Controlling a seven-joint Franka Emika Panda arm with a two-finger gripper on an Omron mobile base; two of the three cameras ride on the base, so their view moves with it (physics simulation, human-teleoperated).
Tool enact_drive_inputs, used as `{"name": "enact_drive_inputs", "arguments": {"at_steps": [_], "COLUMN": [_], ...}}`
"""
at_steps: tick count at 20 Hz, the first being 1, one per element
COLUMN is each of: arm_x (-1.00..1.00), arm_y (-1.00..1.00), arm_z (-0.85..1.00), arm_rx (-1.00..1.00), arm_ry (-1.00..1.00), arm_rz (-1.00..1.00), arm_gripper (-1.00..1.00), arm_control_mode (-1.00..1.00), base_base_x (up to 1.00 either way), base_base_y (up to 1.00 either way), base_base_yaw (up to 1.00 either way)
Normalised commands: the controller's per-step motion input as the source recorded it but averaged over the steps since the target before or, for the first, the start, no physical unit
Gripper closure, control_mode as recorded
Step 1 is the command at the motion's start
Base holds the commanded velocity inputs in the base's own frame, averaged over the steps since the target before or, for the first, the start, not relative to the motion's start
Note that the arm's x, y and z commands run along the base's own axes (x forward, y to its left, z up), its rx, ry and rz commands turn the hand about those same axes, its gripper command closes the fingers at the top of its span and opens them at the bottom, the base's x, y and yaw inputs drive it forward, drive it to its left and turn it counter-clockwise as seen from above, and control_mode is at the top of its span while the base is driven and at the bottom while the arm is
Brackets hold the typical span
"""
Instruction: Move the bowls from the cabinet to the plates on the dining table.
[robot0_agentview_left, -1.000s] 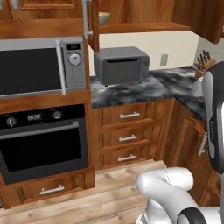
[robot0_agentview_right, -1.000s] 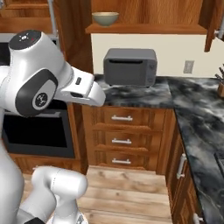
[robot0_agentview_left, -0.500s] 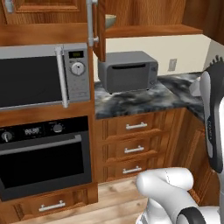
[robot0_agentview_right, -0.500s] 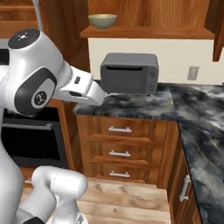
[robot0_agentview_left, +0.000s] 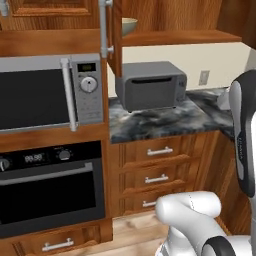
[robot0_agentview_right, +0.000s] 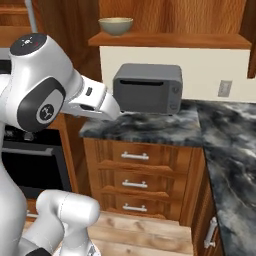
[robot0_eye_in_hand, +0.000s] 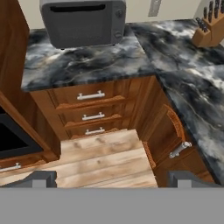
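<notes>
One grey-olive bowl (robot0_agentview_right: 115, 25) with a pale rim stands on the open cabinet's wooden shelf (robot0_agentview_right: 170, 40), above and left of the toaster oven. In the left base view the bowl (robot0_agentview_left: 129, 25) peeks out from behind the edge-on cabinet door (robot0_agentview_left: 116, 45) and its silver bar handle. My gripper (robot0_eye_in_hand: 114, 181) is open with nothing between its fingertips (robot0_eye_in_hand: 40, 178); it hangs over the wooden floor and looks at the counter's drawers, well below the shelf. The plates and the dining table are out of view.
A grey toaster oven (robot0_agentview_right: 147, 87) sits on the small marbled counter (robot0_agentview_right: 150, 125) over three drawers (robot0_eye_in_hand: 89, 105). A microwave (robot0_agentview_left: 45, 92) and a black oven (robot0_agentview_left: 50, 185) are to the left. A knife block (robot0_eye_in_hand: 208, 30) stands on the counter's right wing.
The base has driven and both base views shifted: the toaster oven, counter and shelf now look larger and closer. The bowl itself has not moved on the shelf.
</notes>
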Motion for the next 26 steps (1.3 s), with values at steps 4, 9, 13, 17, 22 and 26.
{"name": "enact_drive_inputs", "arguments": {"at_steps": [4,9,13,17,22,26], "arm_x": [0.0,0.0,0.0,0.0,0.0,0.0], "arm_y": [0.0,0.0,0.0,0.0,0.0,0.0], "arm_z": [0.0,0.0,0.0,0.0,0.0,0.0], "arm_rx": [0.0,0.0,0.0,0.0,0.0,0.0], "arm_ry": [0.0,0.0,0.0,0.0,0.0,0.0], "arm_rz": [0.0,0.0,0.0,0.0,0.0,0.0], "arm_gripper": [-1.0,-1.0,-1.0,-1.0,-1.0,-1.0], "arm_control_mode": [1.0,1.0,1.0,1.0,1.0,1.0], "base_base_x": [0.28,0.17,0.16,0.42,0.46,0.27], "base_base_y": [-0.17,-0.18,-0.21,-0.15,-0.19,-0.27], "base_base_yaw": [0.15,0.17,0.16,0.12,0.09,0.1]}}
